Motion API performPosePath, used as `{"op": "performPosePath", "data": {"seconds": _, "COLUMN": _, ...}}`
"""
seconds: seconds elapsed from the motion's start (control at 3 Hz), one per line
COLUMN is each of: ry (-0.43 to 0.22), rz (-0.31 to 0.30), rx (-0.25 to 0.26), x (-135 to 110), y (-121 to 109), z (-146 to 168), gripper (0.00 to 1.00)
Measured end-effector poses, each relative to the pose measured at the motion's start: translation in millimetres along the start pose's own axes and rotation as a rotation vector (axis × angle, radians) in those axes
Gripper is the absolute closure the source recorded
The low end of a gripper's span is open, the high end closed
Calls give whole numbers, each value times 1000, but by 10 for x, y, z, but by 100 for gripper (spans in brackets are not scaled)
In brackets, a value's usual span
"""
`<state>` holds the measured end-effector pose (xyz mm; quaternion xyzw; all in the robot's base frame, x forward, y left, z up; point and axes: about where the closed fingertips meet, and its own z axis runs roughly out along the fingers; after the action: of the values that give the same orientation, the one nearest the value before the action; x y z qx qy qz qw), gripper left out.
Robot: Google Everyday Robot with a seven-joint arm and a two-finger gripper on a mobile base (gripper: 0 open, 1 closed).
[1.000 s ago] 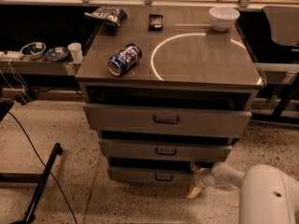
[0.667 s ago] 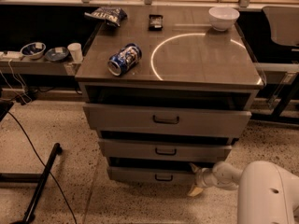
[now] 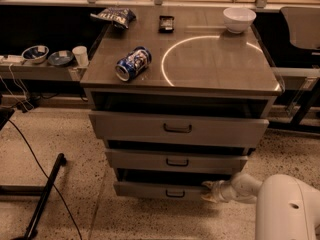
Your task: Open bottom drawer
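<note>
Although the bottom drawer (image 3: 150, 189) sits lowest in the grey cabinet (image 3: 225, 69), close to the floor, its front already stands slightly proud, with a dark gap above it. The gripper (image 3: 211, 192) is at the right end of that front, reaching in from the near right. Whether it is spread or clamped on the edge cannot be told. The small dark handle (image 3: 175, 194) lies just left of the gripper, its long axis running left to right, so the pull should probably come straight toward the near side.
</note>
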<state>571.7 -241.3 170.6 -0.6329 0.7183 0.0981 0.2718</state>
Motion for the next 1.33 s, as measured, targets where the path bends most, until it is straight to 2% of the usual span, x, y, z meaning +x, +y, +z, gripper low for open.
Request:
{"op": "performPosePath", "data": {"seconds": 0.33, "ry": 0, "rz": 0, "rx": 0, "x": -28, "y": -11, "z": -46, "gripper": 67}}
{"op": "performPosePath", "data": {"seconds": 0.67, "ry": 0, "rz": 0, "rx": 0, "x": -56, "y": -22, "z": -91, "gripper": 48}}
{"op": "performPosePath", "data": {"seconds": 1.0, "ry": 0, "rz": 0, "rx": 0, "x": -57, "y": -22, "z": -90, "gripper": 17}}
{"op": "performPosePath", "data": {"seconds": 1.33, "ry": 0, "rz": 0, "rx": -1, "x": -57, "y": -20, "z": -90, "gripper": 0}}
